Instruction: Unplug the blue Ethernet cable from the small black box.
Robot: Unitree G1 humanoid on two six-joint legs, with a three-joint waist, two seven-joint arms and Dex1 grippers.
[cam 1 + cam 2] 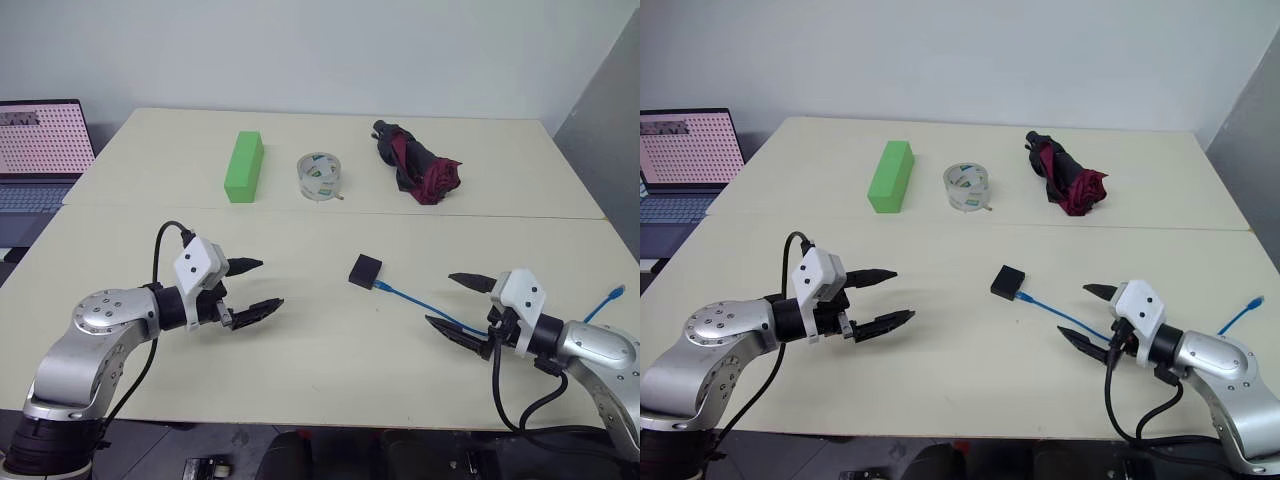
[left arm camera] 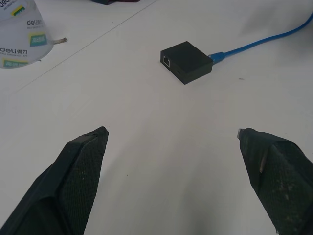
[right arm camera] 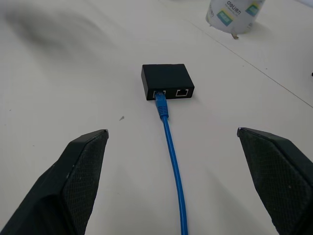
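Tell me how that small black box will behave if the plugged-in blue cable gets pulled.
The small black box looks light and sits loose on the smooth table, so it will probably slide along. The blue Ethernet cable looks floppy, likely bending before tugging.

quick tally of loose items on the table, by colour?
Blue: 1, cable
Black: 1, small box
Green: 1, block
Clear: 1, tape roll
Black and dark red: 1, folded umbrella
Total: 5
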